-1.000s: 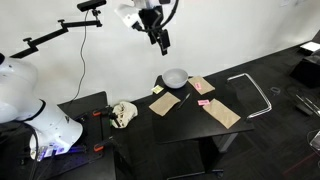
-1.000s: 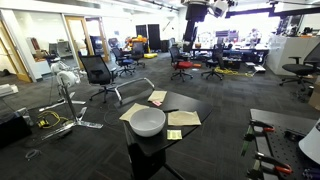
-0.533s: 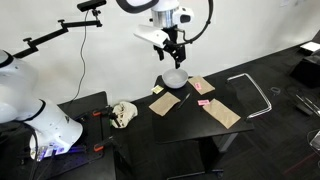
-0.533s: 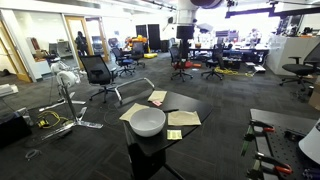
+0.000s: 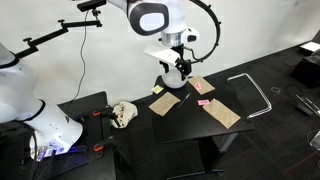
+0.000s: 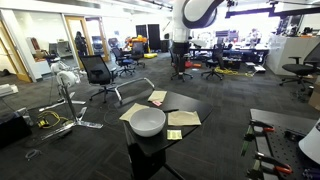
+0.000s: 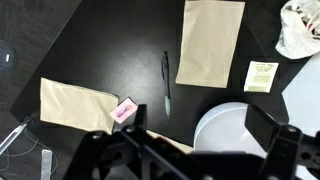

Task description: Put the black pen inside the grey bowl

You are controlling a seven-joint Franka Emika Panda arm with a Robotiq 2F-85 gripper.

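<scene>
Gripper (image 7: 190, 150) of mine hangs spread wide and empty above the black table (image 7: 120, 40), with nothing between the jaws. I judge I am in the approach, with the grasp not yet made. In the wrist view the black pen (image 7: 166, 82) lies flat on the tabletop, running from 12 to 6 o'clock. It is thin, straight and dark on a dark surface, so it is hard to pick out. The grey bowl (image 7: 235, 128) sits just beside the pen's lower end, at about 4 o'clock from it, with its pale inside empty as far as I can see. A small pink object (image 7: 125, 110) lies at 8 o'clock from that same end, and a tan paper piece (image 7: 210, 40) lies at 2 o'clock. My jaws stand at 9 and 3, so they are already set across the shaft. Next I would centre over the pen's middle, come down almost to the table, and close without catching the pink piece. Such a slim stick could roll or slip as I pinch it.
</scene>
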